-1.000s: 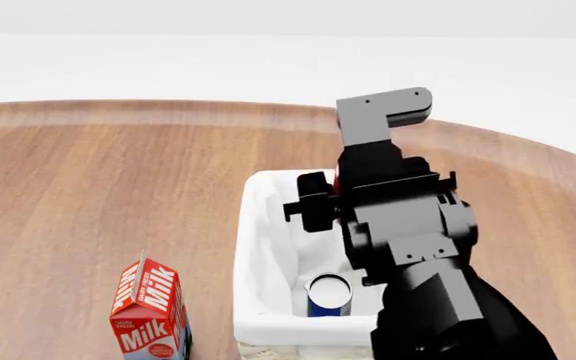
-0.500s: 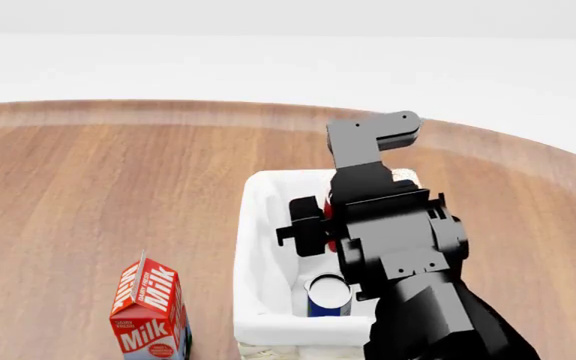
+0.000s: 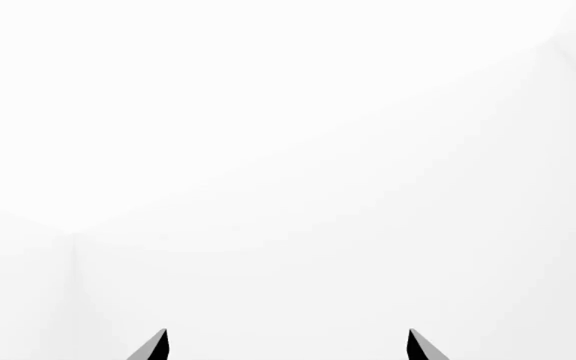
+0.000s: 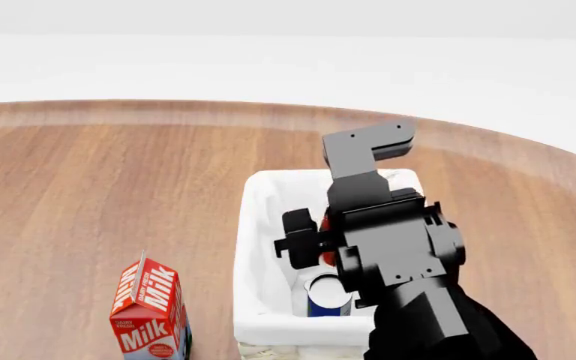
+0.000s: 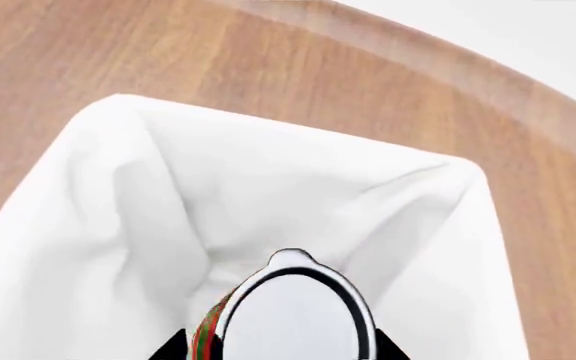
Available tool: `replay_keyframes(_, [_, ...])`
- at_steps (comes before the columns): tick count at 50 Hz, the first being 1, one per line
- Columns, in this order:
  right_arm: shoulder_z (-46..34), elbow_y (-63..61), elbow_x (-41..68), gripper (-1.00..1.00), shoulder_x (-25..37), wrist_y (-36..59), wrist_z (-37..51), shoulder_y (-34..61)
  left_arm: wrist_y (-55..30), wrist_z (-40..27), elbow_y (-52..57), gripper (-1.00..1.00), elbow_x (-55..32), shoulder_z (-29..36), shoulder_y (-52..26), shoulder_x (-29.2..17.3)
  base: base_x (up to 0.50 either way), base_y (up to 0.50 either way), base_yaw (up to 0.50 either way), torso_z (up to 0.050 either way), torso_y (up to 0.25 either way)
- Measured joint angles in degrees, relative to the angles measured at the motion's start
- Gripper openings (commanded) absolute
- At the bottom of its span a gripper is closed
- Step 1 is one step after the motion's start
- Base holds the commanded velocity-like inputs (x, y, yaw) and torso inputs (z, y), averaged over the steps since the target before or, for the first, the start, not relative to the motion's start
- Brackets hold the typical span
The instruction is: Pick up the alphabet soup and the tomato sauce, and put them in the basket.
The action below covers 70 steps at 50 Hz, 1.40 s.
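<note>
In the head view my right arm hangs over the cream-white basket (image 4: 256, 225) and hides most of its inside. My right gripper (image 5: 283, 349) is shut on the tomato sauce (image 5: 293, 315). Its silvery top and red-and-green side show between the fingertips, over the white cloth lining (image 5: 158, 195). Only a red sliver of the tomato sauce (image 4: 326, 259) shows beside the arm in the head view. The alphabet soup (image 4: 328, 295) stands upright inside the basket at its near end. My left gripper (image 3: 288, 349) is open with nothing between its tips, facing plain white.
A red milk carton (image 4: 151, 307) stands on the round wooden table (image 4: 98, 187), left of the basket near the front edge. The table's curved far edge (image 5: 488, 82) runs just beyond the basket.
My right arm has moved down and nearer with the tomato sauce, lower into the basket. The alphabet soup and the milk carton have not moved.
</note>
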Motion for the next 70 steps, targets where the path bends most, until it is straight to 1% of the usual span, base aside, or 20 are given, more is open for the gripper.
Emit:
replay_keyframes(20, [-0.89, -0.27, -0.31, 1.00, 0.06, 0.16, -1.93, 0.74, 0.38, -0.17, 0.00, 1.00, -0.18, -0.10, 0.52, 0.00, 0.00, 0.00, 0.00, 0.000, 0.000])
replay_keyframes(26, [-0.40, -6.76, 0.75, 1.00, 2.15, 0.32, -2.55, -0.03, 0.28, -0.13, 0.00, 1.00, -0.16, -0.06, 0.41, 0.00, 0.00, 0.00, 0.00, 0.000, 0.000])
replay_keyframes(33, [0.60, -13.76, 1.14, 1.00, 4.41, -2.40, -0.95, -1.10, 0.00, -0.01, 0.00, 1.00, -0.01, 0.06, 0.07, 0.00, 0.00, 0.00, 0.00, 0.000, 0.000])
replay_keyframes(47, [4.79, -21.98, 0.61, 1.00, 7.42, -14.24, 5.53, -3.08, -0.01, -0.05, 0.00, 1.00, 0.10, 0.22, 0.04, 0.00, 0.00, 0.00, 0.00, 0.000, 0.000])
replay_keyframes(70, [10.02, -31.70, -2.91, 1.00, 10.47, -35.14, 14.26, -7.38, 0.28, -0.14, 0.00, 1.00, 0.16, 0.22, 0.33, 0.00, 0.00, 0.00, 0.00, 0.000, 0.000])
